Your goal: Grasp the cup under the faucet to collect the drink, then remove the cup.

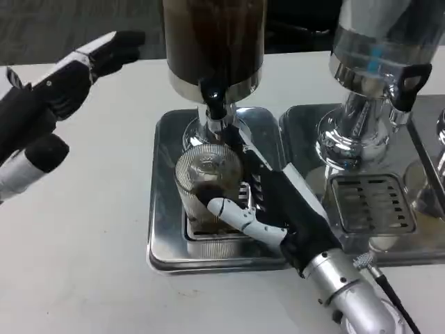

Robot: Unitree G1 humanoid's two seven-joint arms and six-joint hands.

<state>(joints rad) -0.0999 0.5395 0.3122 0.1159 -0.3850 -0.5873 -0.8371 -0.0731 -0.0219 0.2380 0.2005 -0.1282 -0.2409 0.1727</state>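
A clear plastic cup [203, 179] stands on the drip grille under the black faucet [213, 103] of the dark-drink dispenser [214, 42]. A little dark liquid lies in the cup's bottom. My right hand [274, 209] wraps the cup from the right, thumb across its front and fingers behind it. My left hand [66, 80] hangs in the air at the upper left, far from the cup, holding nothing, its fingers stretched toward the dispenser.
The dispenser sits on a shiny steel tray [163, 209]. A second dispenser [379, 62] with clear liquid and its own black tap stands on another steel tray [389, 202] to the right. White table [83, 243] lies open at left and front.
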